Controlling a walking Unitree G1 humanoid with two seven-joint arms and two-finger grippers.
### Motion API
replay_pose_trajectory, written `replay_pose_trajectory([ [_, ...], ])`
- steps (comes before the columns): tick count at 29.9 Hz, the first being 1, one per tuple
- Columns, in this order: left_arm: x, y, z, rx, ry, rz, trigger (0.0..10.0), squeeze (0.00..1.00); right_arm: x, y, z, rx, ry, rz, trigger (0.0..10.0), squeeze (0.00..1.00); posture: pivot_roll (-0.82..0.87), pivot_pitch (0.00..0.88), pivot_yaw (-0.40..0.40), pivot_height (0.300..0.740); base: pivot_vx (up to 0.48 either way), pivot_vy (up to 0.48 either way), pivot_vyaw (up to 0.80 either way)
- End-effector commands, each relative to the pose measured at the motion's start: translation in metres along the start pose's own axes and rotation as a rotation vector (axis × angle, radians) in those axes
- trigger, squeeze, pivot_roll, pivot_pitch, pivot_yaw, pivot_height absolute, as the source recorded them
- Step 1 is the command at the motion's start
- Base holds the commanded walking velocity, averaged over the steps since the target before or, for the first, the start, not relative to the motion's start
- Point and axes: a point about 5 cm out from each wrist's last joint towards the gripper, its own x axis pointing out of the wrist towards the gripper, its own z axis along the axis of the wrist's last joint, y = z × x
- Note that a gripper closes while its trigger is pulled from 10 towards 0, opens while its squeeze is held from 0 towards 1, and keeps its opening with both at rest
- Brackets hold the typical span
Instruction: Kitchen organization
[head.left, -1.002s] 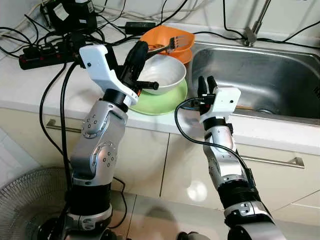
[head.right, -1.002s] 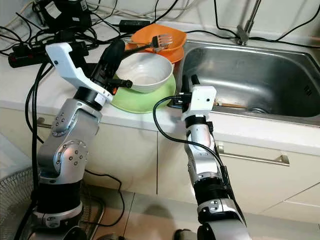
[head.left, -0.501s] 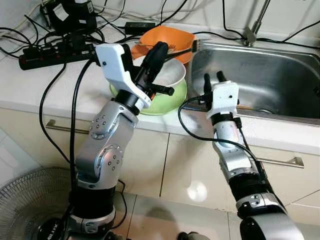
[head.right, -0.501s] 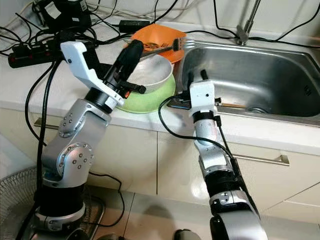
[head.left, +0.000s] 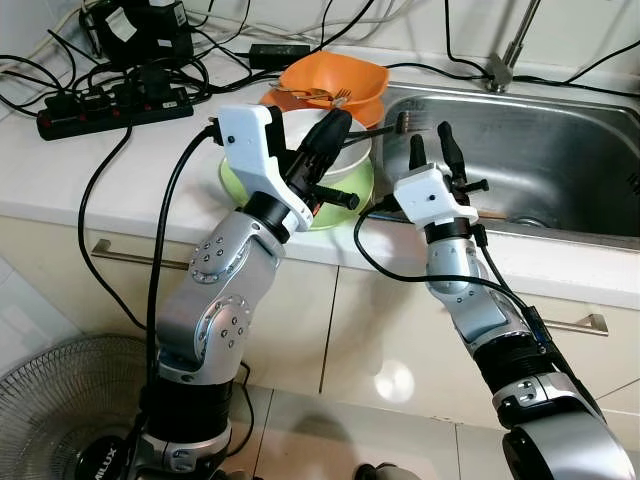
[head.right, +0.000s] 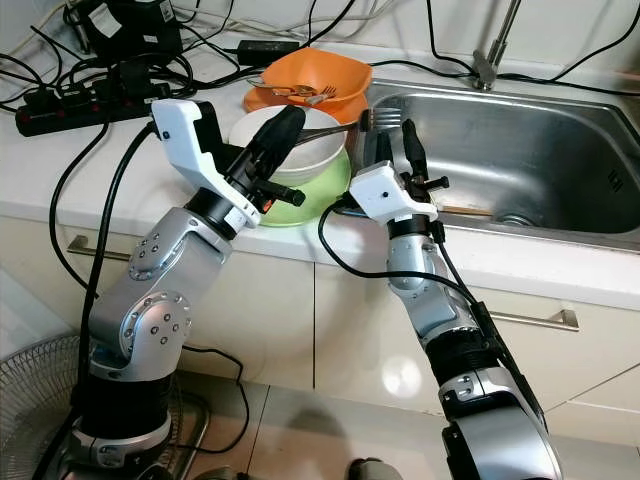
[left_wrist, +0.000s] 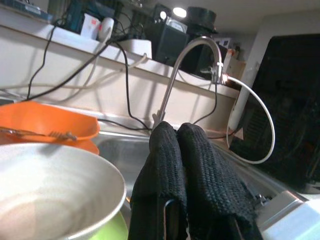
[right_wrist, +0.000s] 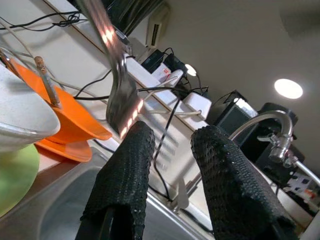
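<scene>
The left gripper (head.left: 338, 122) is up over the white bowl (head.left: 330, 150), its jaws clamped tight on the handle of a fork (head.left: 385, 125). The fork sticks out level from the fingertips toward the sink (head.left: 520, 150), its tines hanging just past the bowl's rim and right at the sink's near corner. In the left wrist view the two black fingers (left_wrist: 192, 170) are pressed together, side by side, with the bowl's pale rim close below them and the faucet (left_wrist: 192, 55) rising beyond.

The right gripper (head.left: 432, 152) points nearly level, tilted a little up, beside the bowl, at the edge of the sink, jaws parted and holding nothing. The fork's tines sit just above and beside its fingertips; from the right wrist view the tines (right_wrist: 122, 107) hang nearly touching one finger (right_wrist: 127, 175), though whether they touch I cannot tell.

The white bowl rests on a green plate (head.left: 345, 195), which lies on the bench (head.left: 90, 170) close beside the sink. Behind the bowl is an orange bowl (head.left: 345, 78) with a second fork (head.left: 315, 96) lying across it, and what looks like a stick resting in it too. Farther from the sink than the bowls, a black power strip (head.left: 110, 108) and a tangle of cables (head.left: 60, 75) spread over the bench. Down on the floor below the bench, a fan (head.left: 60, 400) sits beside the left arm.
</scene>
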Motion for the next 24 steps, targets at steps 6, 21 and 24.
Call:
replay_pose_trajectory([
  [6,0.000,-0.009,0.003,-0.003,-0.002,-0.036,10.0,0.00,0.002,0.001,0.001,-0.049,-0.018,-0.016,10.0,0.00,0.02,0.061,-0.004,0.732,0.000,0.000,0.00],
  [21,0.003,-0.006,0.006,0.030,-0.033,-0.007,10.0,0.00,-0.007,0.011,0.005,-0.017,-0.032,0.026,10.0,0.00,0.02,0.058,0.000,0.732,0.000,0.000,0.00],
  [24,0.004,-0.006,0.007,0.028,-0.041,-0.004,10.0,0.00,-0.011,0.016,0.007,-0.005,-0.039,0.046,10.0,0.00,0.02,0.058,0.000,0.732,0.000,0.000,0.00],
])
